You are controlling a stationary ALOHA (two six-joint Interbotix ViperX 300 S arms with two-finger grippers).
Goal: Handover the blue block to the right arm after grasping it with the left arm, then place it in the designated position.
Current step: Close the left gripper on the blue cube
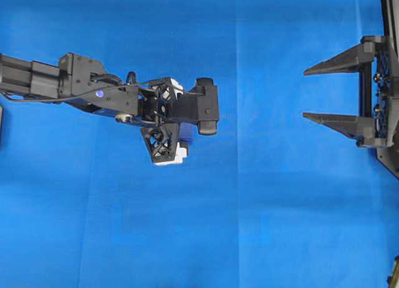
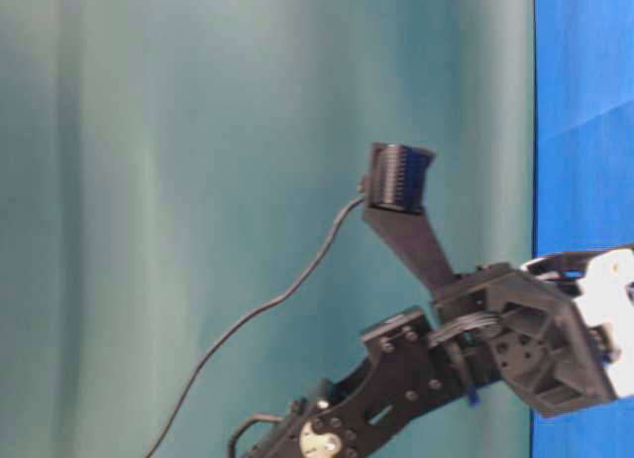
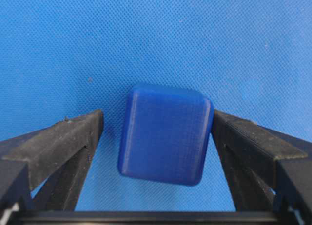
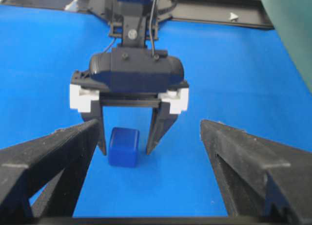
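1. Two arms share a blue cloth (image 1: 262, 225) spread over the tabletop; the left arm (image 1: 81, 85) reaches in from the left of the overhead view, and the right arm (image 1: 383, 88) sits at the far right edge.
2. The left end effector (image 4: 127, 144) points down at the cloth with its black fingers (image 3: 63, 142) spread wide, white brackets (image 4: 78, 98) showing at their roots.
3. The block (image 3: 165, 133), a dark-blue cube with rounded edges, sits on the cloth between those two fingers.
4. In the left wrist view the right-hand finger (image 3: 248, 142) lies against the block's side or just short of it; I cannot tell which. The left-hand finger stands a little apart from it.
5. The left end effector has hold of nothing; the block rests on the cloth, with open space between it and at least one finger.
6. From overhead the block is partly hidden under the left arm's wrist and camera (image 1: 202, 107).
7. The right end effector (image 1: 305, 93) is level with the cloth and faces the left arm, its two pointed fingers (image 1: 333, 63) held fully apart with nothing between them.
8. The right end effector is well apart from the block, with bare cloth between.
9. The table-level view shows only the left arm's wrist (image 2: 525, 349), its camera (image 2: 401, 177) and a trailing cable (image 2: 258, 314) against a green backdrop (image 2: 149, 180).
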